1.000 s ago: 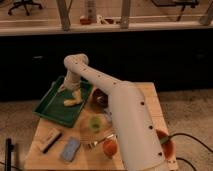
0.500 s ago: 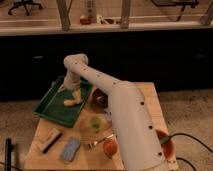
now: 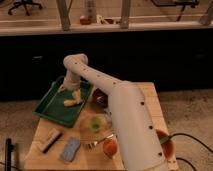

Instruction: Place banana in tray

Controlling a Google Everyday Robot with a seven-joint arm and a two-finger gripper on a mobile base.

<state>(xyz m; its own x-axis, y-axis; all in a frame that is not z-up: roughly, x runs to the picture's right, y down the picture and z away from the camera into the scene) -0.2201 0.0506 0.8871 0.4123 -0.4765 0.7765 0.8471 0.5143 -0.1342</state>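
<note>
Banana (image 3: 71, 102) lies in the green tray (image 3: 52, 111) left of centre, long axis lower-left to upper-right, under our gripper (image 3: 74, 93), whose fingers are wide open.

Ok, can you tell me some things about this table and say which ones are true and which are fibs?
1. The banana lies inside the green tray. True.
2. The gripper is over the brush. False: it is above the tray, over the banana, and the brush lies near the table's front left corner.
3. The tray sits on the left side of the wooden table. True.
4. The round orange fruit is in the tray. False: it rests on the table, near the front edge.
5. A blue sponge lies in the tray. False: it is on the table beside the brush.
</note>
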